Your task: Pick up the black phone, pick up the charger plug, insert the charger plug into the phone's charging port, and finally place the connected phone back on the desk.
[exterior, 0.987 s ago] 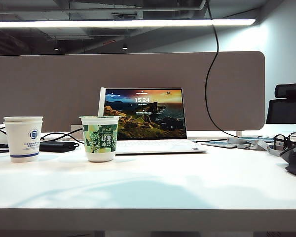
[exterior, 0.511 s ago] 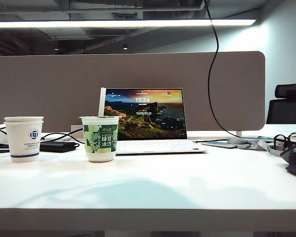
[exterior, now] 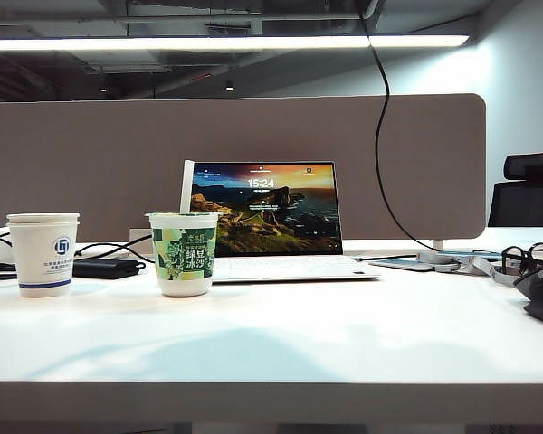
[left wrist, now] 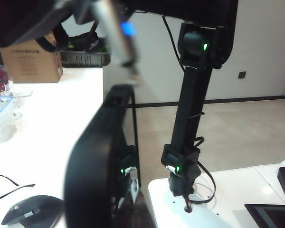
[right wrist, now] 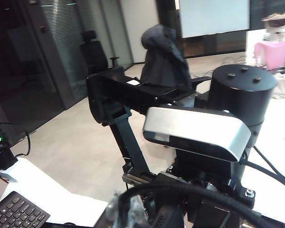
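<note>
Left tool: closed. Its jaws are out of frame in every view. The black phone point(left wrist: 97, 161) stands on end right in front of the left wrist camera, lifted off the desk point(exterior: 271, 344), its grip point hidden.
Right tool point(left wrist: 85, 12): closed, seen only as a dark blur at the edge of the left wrist view, with the charger plug point(left wrist: 129, 64) sticking out of it.
Charger plug: blurred grey tip just beside the phone's narrow raised edge. I cannot tell whether it touches.
Phone's charging port: too blurred to make out.
Cable point(exterior: 377, 154): thin and black. It hangs from above the exterior view, runs down across the divider panel point(exterior: 90, 163) and reaches the desk on the right. A loop of it crosses the near edge of the right wrist view.
On the desk: an open laptop point(exterior: 267, 217) in the middle, with a green cup point(exterior: 185, 253) and straw in front of its left corner. A white paper cup point(exterior: 43, 253) stands further left, with a black power brick point(exterior: 104, 268) between and behind the two cups. Glasses point(exterior: 525, 258) lie at the far right.
Near the phone: a dark mouse point(left wrist: 31, 213) lies on the desk below it, well apart.
Arms: neither shows in the exterior view. The desk's near half is bare.
</note>
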Controlling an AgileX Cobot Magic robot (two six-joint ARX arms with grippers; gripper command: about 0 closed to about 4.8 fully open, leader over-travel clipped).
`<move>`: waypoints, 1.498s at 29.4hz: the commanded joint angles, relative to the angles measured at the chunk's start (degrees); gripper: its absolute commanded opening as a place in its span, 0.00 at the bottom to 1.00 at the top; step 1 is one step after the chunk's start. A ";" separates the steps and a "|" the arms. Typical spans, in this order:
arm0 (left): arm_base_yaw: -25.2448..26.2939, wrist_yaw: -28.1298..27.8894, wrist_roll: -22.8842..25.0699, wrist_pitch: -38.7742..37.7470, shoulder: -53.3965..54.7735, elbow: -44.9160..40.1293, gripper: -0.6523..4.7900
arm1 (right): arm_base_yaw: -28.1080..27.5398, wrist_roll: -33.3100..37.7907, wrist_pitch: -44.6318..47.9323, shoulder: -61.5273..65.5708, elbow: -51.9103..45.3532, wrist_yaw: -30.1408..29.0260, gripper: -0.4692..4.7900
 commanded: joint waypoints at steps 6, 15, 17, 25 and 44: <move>0.02 2.05 -0.20 0.92 -0.11 0.44 0.11 | -0.26 0.04 0.57 0.46 0.28 -1.29 0.08; 0.02 2.27 -0.20 0.92 -0.11 0.44 0.11 | -0.33 1.14 0.57 0.42 0.28 -2.75 0.08; 0.02 2.27 -0.20 0.92 -0.11 0.44 0.11 | -0.35 1.16 0.57 0.42 0.28 -2.75 0.08; 0.02 3.41 -0.24 0.92 -0.11 0.44 0.11 | -1.33 1.33 0.50 0.44 0.28 -3.17 0.08; 0.02 3.34 -0.22 0.92 -0.11 0.44 0.11 | -1.27 1.31 0.57 0.70 0.28 -3.39 0.08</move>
